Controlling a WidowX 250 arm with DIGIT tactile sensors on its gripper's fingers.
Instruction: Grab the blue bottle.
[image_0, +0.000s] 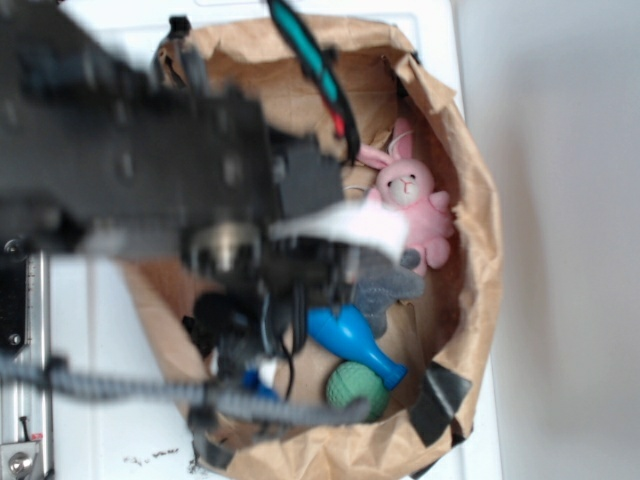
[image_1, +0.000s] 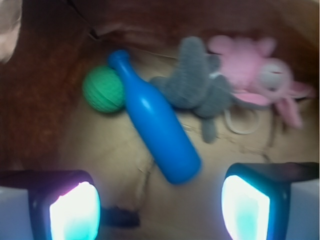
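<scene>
The blue bottle (image_1: 157, 125) lies flat on the brown paper floor of the bag, its small cap toward the upper left beside a green textured ball (image_1: 103, 89). In the exterior view the blue bottle (image_0: 352, 340) shows low in the bag, partly hidden by the arm. My gripper (image_1: 160, 207) hangs above the bottle's wide end, open, with nothing between the two glowing fingers (image_1: 75, 210). The bottle's base sits just ahead of the gap. In the exterior view the gripper itself is hidden behind the blurred arm.
A grey plush toy (image_1: 197, 85) touches the bottle's right side, and a pink plush bunny (image_1: 255, 75) lies beyond it. The brown paper bag (image_0: 480, 200) walls all of this in. The bag stands on a white surface (image_0: 120, 360).
</scene>
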